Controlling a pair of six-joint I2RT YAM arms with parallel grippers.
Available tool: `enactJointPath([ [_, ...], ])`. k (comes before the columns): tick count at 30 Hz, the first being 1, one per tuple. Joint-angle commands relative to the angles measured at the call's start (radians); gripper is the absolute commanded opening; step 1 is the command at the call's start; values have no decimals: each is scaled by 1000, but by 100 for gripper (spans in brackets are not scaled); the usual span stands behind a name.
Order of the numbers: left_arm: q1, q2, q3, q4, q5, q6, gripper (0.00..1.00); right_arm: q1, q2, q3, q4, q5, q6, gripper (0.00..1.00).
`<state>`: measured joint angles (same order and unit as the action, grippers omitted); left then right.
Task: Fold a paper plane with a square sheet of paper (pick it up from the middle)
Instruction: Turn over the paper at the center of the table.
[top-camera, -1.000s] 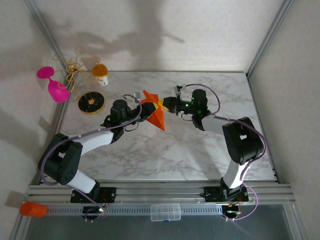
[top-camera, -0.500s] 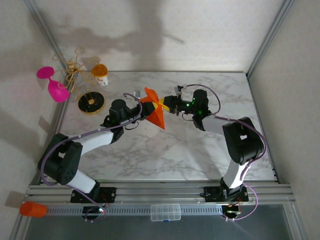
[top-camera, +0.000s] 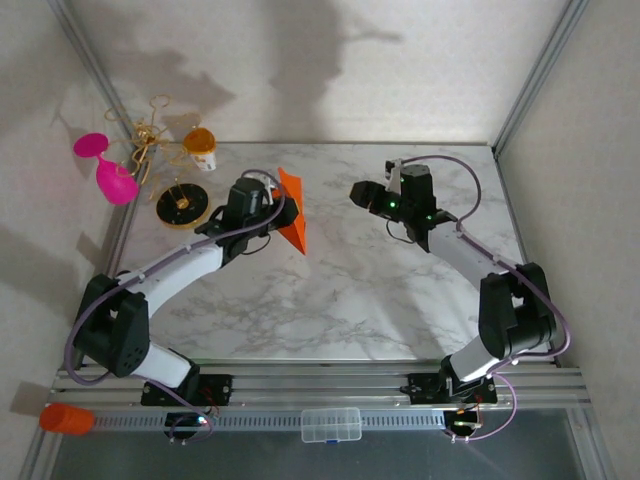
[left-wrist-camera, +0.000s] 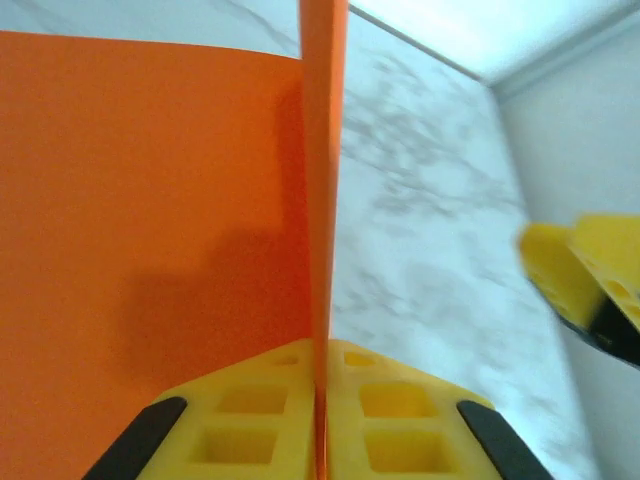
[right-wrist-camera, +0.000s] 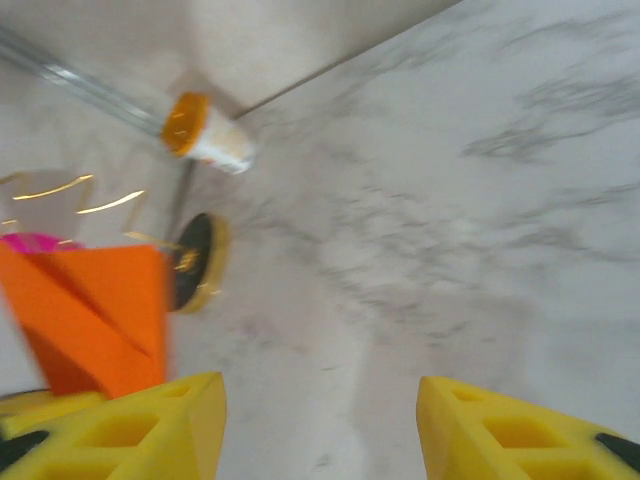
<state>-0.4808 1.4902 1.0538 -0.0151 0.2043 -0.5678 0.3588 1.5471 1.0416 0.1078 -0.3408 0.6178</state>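
The orange paper (top-camera: 294, 210) is a folded angular shape, held up off the marble table by my left gripper (top-camera: 277, 208), which is shut on its edge. In the left wrist view the paper (left-wrist-camera: 150, 220) rises edge-on from between the yellow fingers (left-wrist-camera: 250, 420), one flap spreading to the left. My right gripper (top-camera: 362, 193) hangs open to the right of the paper, apart from it, with nothing between its fingers. The right wrist view shows the paper (right-wrist-camera: 95, 315) at the left, past the yellow fingertips (right-wrist-camera: 150, 430).
At the table's back left stand a small orange-and-white cup (top-camera: 201, 148), a black-and-gold round stand (top-camera: 183, 206) with gold wire, and a pink goblet (top-camera: 108, 170). A stubby orange cylinder (top-camera: 66, 418) lies on the front rail, a clear box (top-camera: 331, 425) beside it.
My right gripper has let go of the paper, opened and drawn back to the right. My left gripper has closed on the paper and turned it more upright, shifting slightly left.
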Motion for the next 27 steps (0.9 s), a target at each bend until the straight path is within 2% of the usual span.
enactJointPath([
  [1, -63, 80, 132, -347, -392, 158, 10, 2, -42, -8, -141, 234, -126, 56],
  [5, -142, 249, 303, -567, -795, 170, 10, 0, -98, -67, -133, 308, -123, 62],
  [8, -195, 409, 416, -711, -1016, 151, 12, 0, -132, -101, -122, 335, -113, 66],
  [9, -208, 459, 450, -752, -1060, 136, 12, -1, -140, -109, -123, 348, -110, 67],
  [14, -255, 604, 531, -785, -1095, 105, 12, -7, -176, -148, -112, 373, -85, 68],
  [23, -306, 760, 572, -721, -970, 55, 16, -29, -223, -193, -108, 409, -46, 68],
  [27, -311, 781, 574, -704, -926, 40, 19, -35, -222, -195, -112, 406, -38, 68],
])
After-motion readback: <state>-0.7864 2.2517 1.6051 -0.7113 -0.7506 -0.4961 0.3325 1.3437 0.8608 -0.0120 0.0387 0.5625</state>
